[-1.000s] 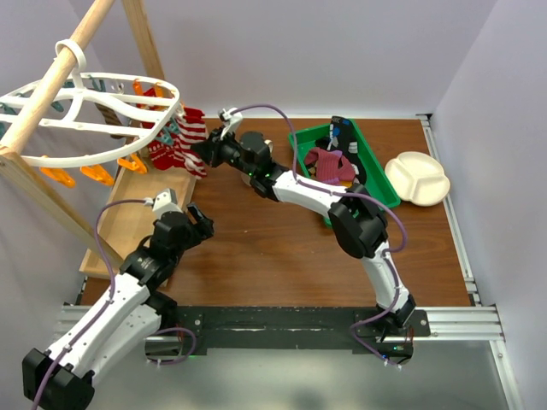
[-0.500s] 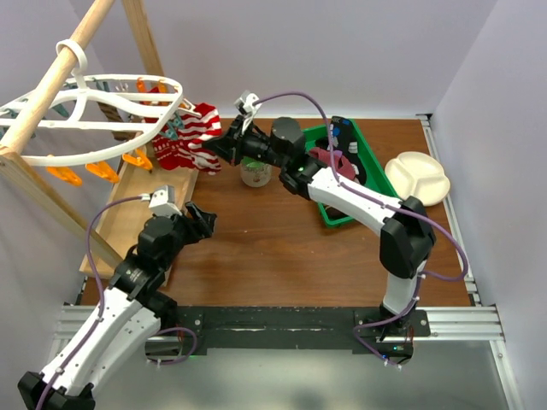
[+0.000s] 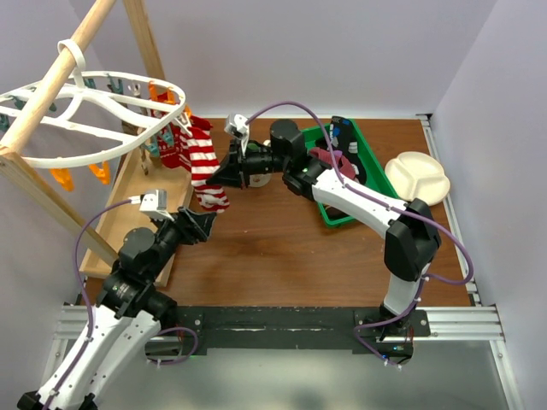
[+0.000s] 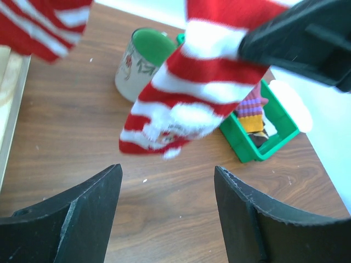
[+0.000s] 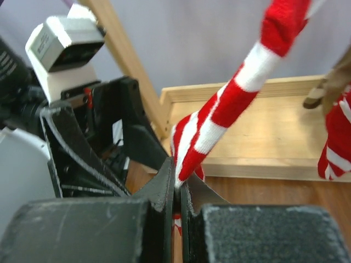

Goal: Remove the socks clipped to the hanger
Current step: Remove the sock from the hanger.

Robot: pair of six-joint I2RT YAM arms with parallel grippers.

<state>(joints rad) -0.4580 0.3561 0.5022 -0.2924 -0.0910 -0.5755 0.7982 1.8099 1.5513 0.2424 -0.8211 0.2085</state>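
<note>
Right gripper (image 3: 214, 176) clamped shut on the red-and-white striped sock (image 3: 203, 166), whose upper end reaches the hanger (image 3: 85, 157) rim. Left gripper (image 3: 203, 224) jaws wide, empty, just below the sock toe. Mug (image 4: 140, 66) directly behind the sock; green bin (image 3: 376, 184) of socks right; wooden pole frame (image 3: 51, 85) carries the hanger

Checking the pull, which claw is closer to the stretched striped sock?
Right. The right claw is shut on the striped sock; the left claw hangs open near its toe end, not touching.
</note>
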